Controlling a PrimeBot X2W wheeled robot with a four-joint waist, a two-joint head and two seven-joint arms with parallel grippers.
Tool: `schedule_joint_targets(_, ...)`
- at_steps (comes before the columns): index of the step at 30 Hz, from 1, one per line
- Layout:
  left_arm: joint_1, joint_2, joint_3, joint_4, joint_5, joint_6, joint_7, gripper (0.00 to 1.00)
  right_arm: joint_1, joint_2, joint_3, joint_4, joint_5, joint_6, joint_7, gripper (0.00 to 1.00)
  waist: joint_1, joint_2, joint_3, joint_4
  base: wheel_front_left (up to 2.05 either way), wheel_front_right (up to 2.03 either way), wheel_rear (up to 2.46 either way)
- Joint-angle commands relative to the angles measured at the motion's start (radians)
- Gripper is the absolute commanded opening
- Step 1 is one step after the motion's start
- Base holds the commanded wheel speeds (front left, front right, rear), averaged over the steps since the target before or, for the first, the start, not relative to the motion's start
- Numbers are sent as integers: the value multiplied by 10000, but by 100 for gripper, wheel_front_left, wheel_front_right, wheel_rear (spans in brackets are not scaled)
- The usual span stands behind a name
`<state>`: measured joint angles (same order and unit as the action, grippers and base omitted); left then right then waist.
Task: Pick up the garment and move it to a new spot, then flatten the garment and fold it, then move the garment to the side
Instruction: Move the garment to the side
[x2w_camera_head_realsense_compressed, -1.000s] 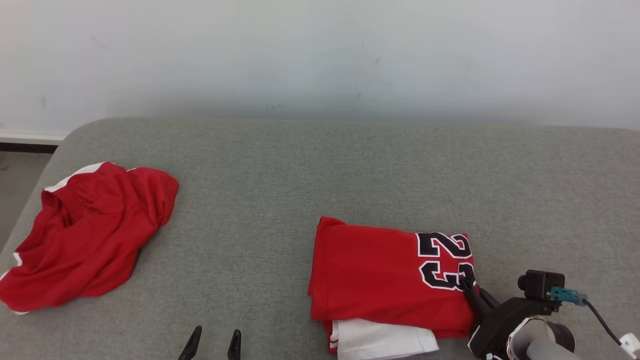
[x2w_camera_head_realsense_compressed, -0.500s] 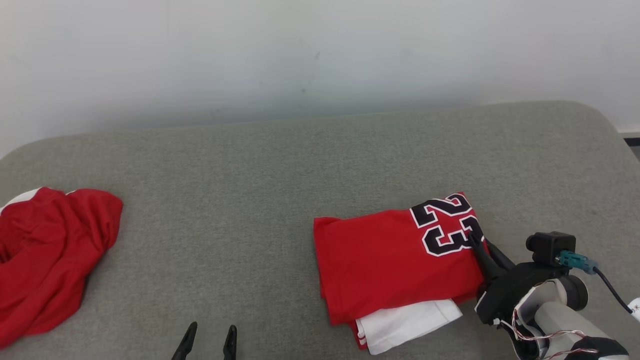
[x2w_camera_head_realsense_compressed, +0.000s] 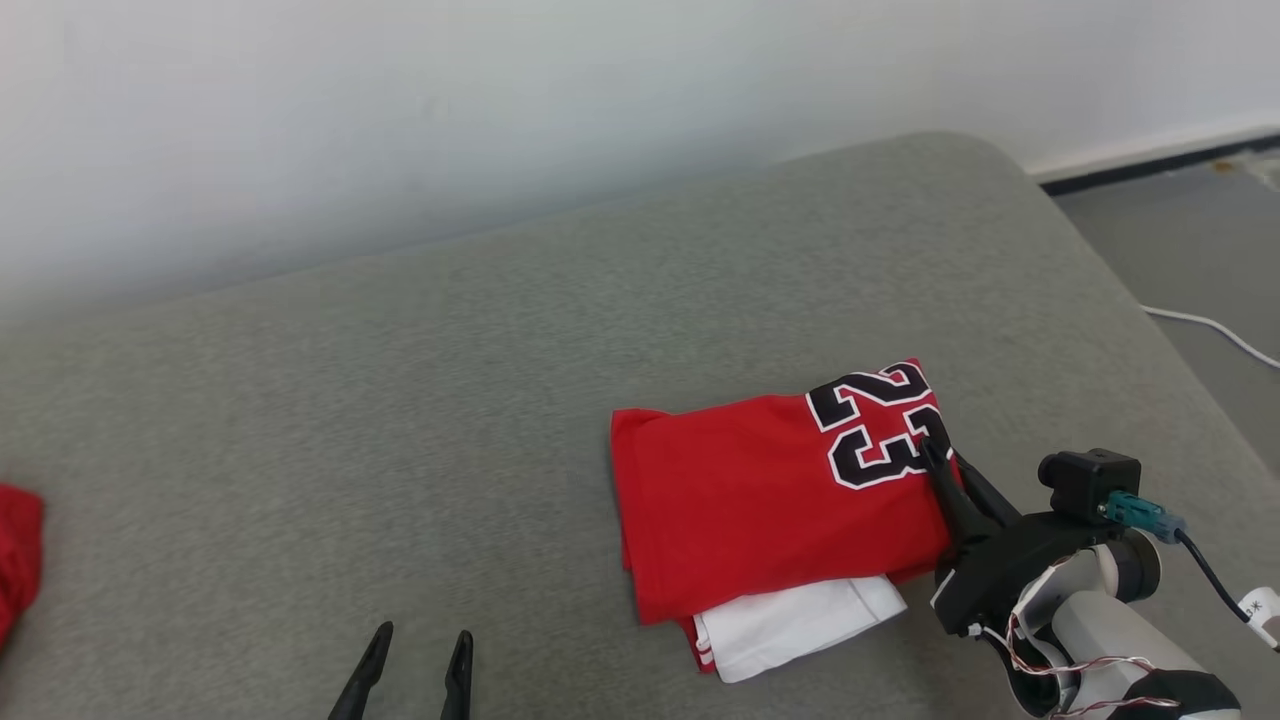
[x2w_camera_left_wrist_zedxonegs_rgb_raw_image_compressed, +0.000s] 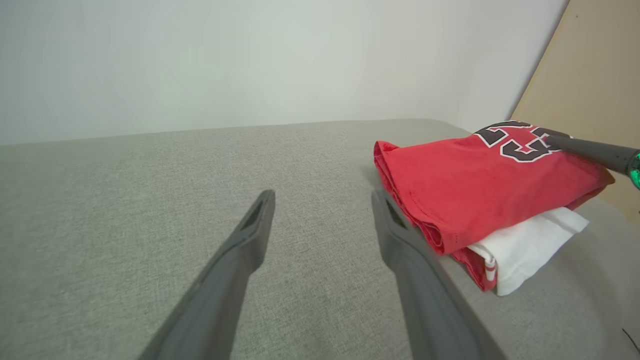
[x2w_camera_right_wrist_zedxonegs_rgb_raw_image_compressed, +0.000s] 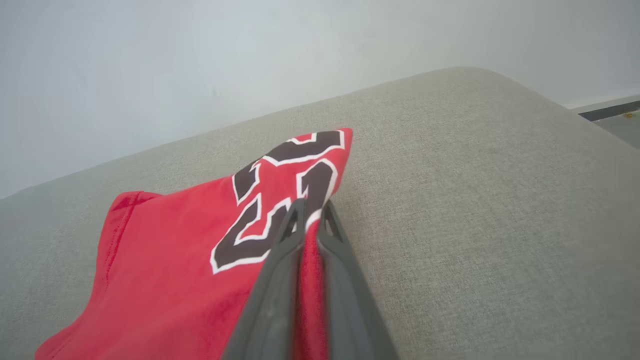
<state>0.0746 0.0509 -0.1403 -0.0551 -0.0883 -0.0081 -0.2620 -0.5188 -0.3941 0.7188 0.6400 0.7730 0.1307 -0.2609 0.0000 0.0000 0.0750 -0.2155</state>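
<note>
Folded garment (x2w_camera_head_realsense_compressed: 760, 500) sits right of centre on the grey cushion (x2w_camera_head_realsense_compressed: 400, 380), long axis roughly left-right (number end toward the right arm). Right gripper (x2w_camera_head_realsense_compressed: 930, 452) is clamped on that number-end edge, fingers reaching in from the right. Left gripper (x2w_camera_head_realsense_compressed: 423, 633): jaws apart, empty, well off the garment's left end. So the right arm owns the sideways move; likely a pull rightward, fold trailing.

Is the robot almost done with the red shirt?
Nearly. The red shirt lies folded in a stack on the grey cushion. The right gripper pinches its edge beside the number 23. The left gripper hangs open, empty. What's left: setting it aside and letting go.
</note>
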Motion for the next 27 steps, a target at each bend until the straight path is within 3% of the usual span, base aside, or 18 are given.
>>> schedule_joint_targets(1,-149,32,55,-4,32,-68,-38,100,120,62,-42,-46,-89,0,-50,0,0,0,206,-845,0,0,0)
schedule_joint_targets(7,-315,91,206,-40,170,-161,-38,100,208,99,-271,-170,-277,0,-50,0,0,0,340,-1435,0,0,0)
schedule_joint_targets(14,-661,317,307,-207,359,-337,-38,100,125,34,-515,-272,-483,0,-51,0,0,0,807,-1665,0,0,0)
schedule_joint_targets(27,-2365,752,-351,-502,748,-818,-38,100,-2052,-882,-1235,-773,-1537,0,-50,0,0,0,2887,-828,0,0,0)
